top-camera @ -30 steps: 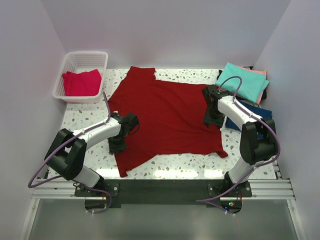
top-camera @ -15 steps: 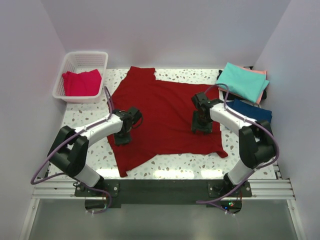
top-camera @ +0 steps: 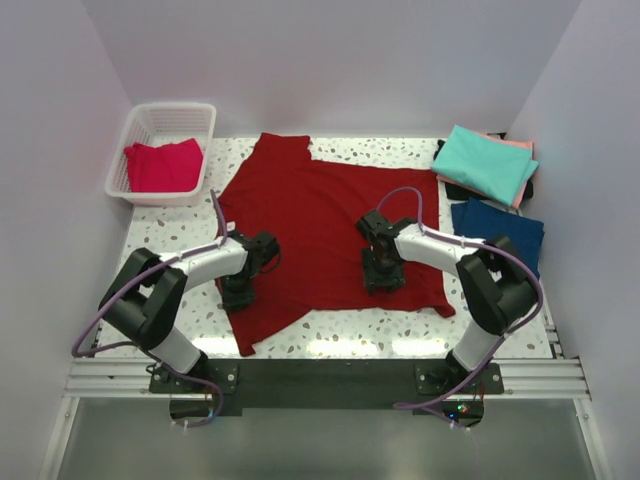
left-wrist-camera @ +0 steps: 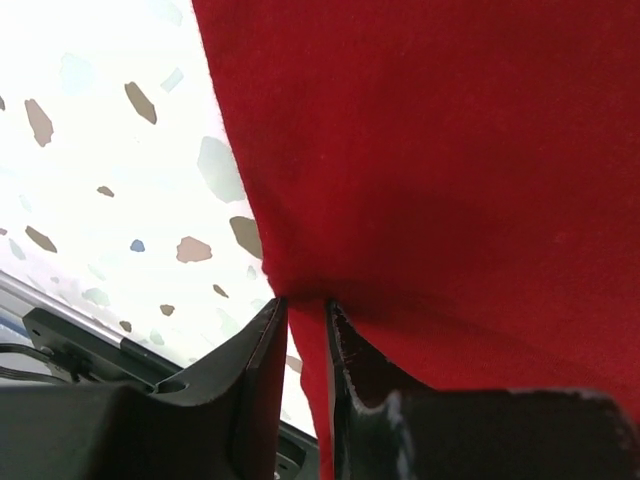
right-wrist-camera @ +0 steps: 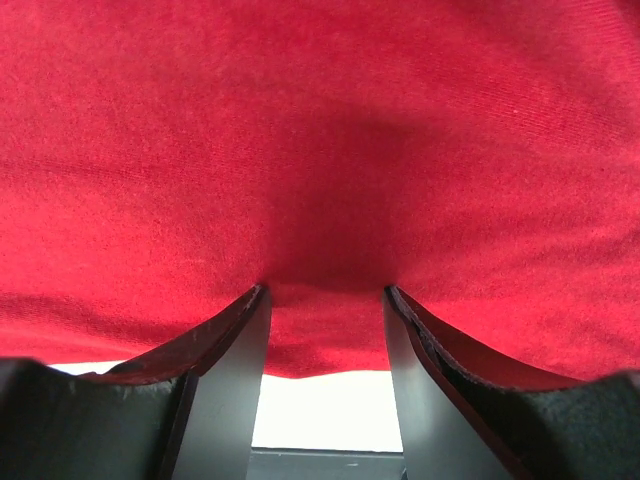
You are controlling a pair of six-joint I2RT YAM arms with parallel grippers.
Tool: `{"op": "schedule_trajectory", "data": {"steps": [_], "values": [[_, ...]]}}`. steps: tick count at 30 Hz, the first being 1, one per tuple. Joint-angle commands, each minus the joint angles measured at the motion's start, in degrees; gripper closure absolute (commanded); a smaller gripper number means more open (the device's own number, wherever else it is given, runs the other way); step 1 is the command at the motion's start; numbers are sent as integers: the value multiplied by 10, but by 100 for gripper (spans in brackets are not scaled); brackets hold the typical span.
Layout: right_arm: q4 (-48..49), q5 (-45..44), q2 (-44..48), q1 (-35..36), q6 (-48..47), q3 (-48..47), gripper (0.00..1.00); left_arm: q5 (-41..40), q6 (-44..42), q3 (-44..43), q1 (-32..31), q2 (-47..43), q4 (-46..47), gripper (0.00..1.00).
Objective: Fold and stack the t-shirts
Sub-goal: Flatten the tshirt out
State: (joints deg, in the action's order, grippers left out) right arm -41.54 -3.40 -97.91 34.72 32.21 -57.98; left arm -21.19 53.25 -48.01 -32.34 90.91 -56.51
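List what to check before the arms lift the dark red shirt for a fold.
1. Grip of the left hand on the dark red t-shirt edge: ok, cloth pinched between nearly closed jaws.
2. Grip of the right hand on the shirt: not ok, jaws open over the cloth near the hem.
3. Left pinch holds one layer only: cannot tell.
4. Folded teal t-shirt clear of the red shirt: ok, apart at the far right.

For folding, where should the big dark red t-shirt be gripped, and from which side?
Probably its free left edge, approached from the left: the dark red t-shirt lies spread flat, so only an edge offers a fold to pinch.
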Motion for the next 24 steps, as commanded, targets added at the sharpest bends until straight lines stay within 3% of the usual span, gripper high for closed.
{"op": "schedule_trajectory", "data": {"steps": [1,9,16,24], "values": [[29,29,-25,33,14,30,48,16,24,29,3,-3,-17,74],[10,9,5,73,44,51,48,42,45,24,6,-78,-64,76],[-4,-17,39,100,68,59,48,3,60,-1,6,-114,-106,76],[-68,-95,89,150,68,-38,48,-41,64,-49,6,-150,-122,76]]}}
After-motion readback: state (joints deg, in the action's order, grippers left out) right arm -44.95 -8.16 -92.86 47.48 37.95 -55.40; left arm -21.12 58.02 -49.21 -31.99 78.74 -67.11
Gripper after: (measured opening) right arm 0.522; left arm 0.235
